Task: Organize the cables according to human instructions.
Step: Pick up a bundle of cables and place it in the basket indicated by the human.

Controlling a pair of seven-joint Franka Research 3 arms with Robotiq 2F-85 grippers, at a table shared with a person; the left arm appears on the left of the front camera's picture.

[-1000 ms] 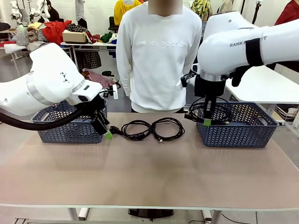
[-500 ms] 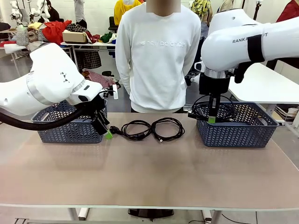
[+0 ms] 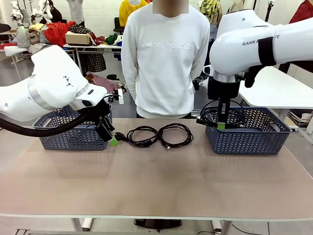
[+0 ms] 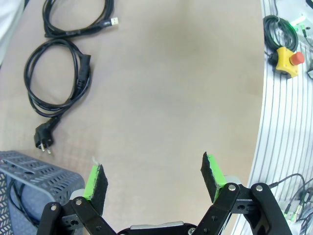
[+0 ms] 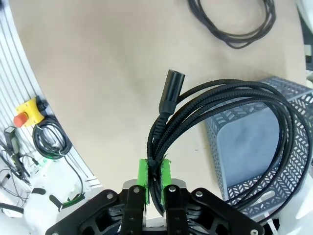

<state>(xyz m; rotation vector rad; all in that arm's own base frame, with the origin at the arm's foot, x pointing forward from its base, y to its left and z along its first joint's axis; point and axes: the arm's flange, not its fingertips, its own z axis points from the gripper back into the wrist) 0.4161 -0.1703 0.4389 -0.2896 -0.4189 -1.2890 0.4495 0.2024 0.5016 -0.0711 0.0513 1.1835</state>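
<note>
The right gripper (image 3: pixel 221 125) pinches a cable (image 3: pixel 236 116) looped around it over the right basket (image 3: pixel 249 142). The left gripper (image 3: pixel 111 137) is open, two cables (image 3: pixel 159 135) just right of it.

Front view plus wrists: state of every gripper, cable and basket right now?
left gripper, open, empty, beside the left basket.
right gripper, shut on held cable.
held cable, coiled, hanging over the right basket's left end.
left table cable, coiled, flat on table, plug free.
right table cable, coiled, flat on table.
left basket, upright; a dark cord seems to lie inside.
right basket, upright on table.
</note>
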